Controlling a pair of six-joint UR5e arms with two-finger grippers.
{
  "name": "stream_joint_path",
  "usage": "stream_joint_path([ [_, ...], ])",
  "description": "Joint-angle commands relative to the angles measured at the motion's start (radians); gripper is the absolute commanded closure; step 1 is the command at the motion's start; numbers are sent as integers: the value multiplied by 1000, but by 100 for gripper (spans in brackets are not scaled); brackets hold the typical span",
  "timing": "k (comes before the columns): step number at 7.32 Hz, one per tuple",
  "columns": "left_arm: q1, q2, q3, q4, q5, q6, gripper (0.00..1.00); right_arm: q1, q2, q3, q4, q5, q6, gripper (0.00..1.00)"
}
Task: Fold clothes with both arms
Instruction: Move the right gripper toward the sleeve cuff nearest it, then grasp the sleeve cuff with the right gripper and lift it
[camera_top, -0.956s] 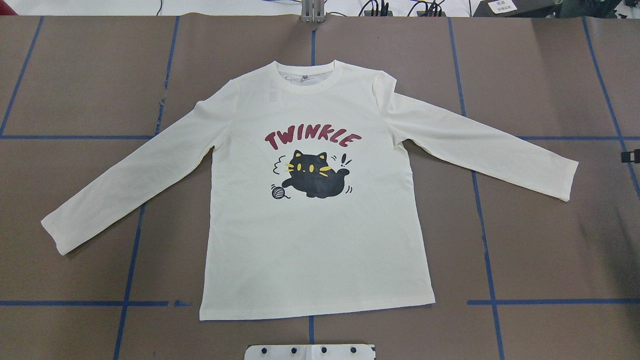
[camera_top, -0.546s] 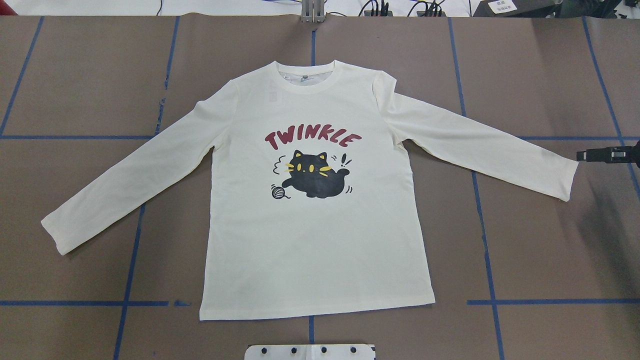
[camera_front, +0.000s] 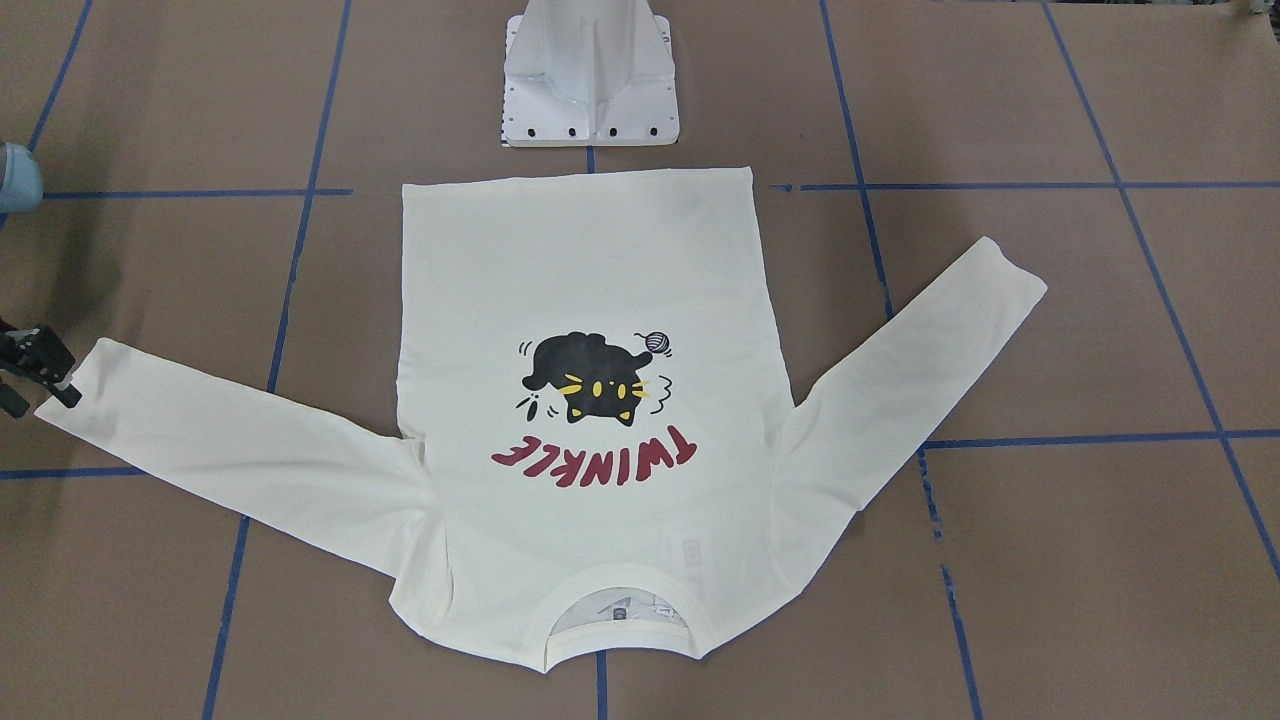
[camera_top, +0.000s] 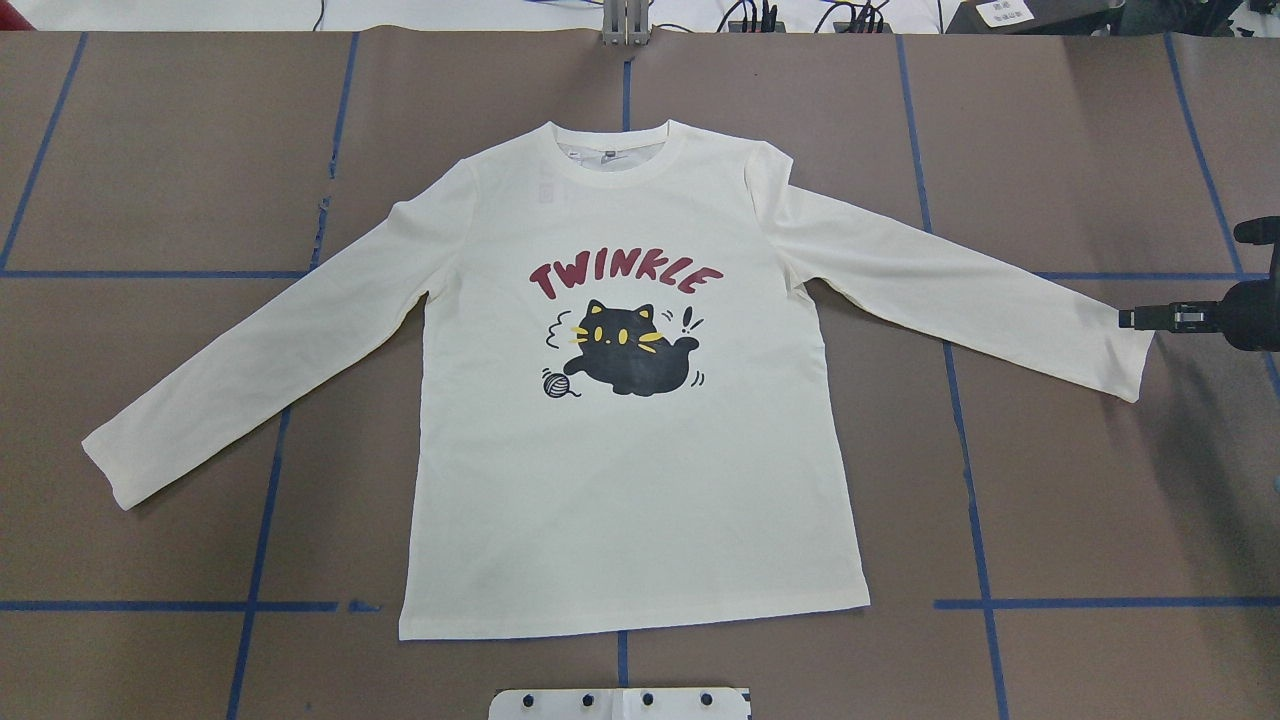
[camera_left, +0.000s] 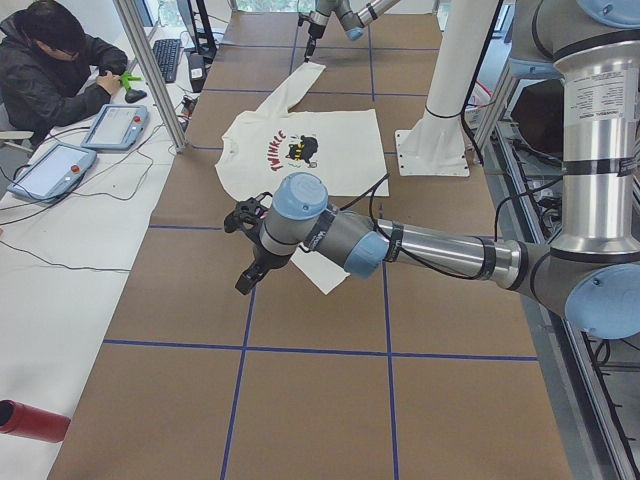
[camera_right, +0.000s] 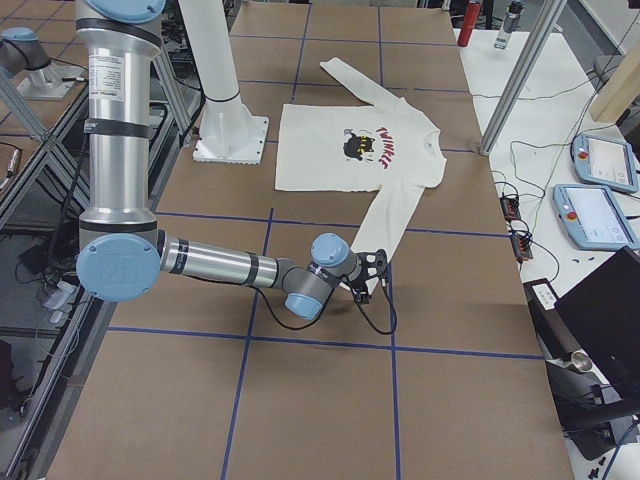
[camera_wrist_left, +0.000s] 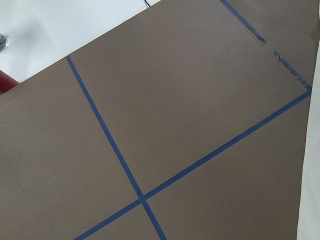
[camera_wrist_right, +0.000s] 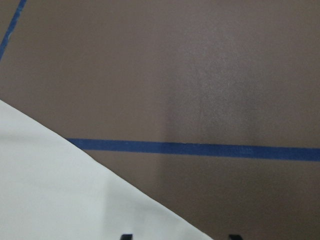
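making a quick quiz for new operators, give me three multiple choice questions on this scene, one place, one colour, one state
1. Where is the right pincer? A) over the neckline B) at the cuff on the robot's right C) above the hem
2. What colour is the TWINKLE lettering? A) dark red B) green C) blue
3. How does the shirt lie? A) folded in half B) bunched up C) spread flat, print up
1 B: the overhead view shows it at that cuff. 2 A: the print reads dark red. 3 C: both sleeves are splayed, cat facing up.
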Motion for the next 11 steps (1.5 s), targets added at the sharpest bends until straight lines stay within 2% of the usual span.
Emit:
stream_joint_path([
  [1,0,0,0,0,0,0,1,-6,3,-21,1,-5,0,30],
  [2,0,0,0,0,0,0,0,-6,3,-22,1,-5,0,32],
  [3,0,0,0,0,0,0,1,-7,4,-22,1,-5,0,46],
  [5,-3,0,0,-2,0,0,1,-9,9,-19,1,-4,3,100],
  [8,-3,0,0,0,0,0,1,-6,12,62,-31,18,3,100],
  [9,-3,0,0,0,0,0,1,-6,12,129,-112,21,4,100],
  [11,-3,0,0,0,0,0,1,-6,35,366,-432,18,6,100],
])
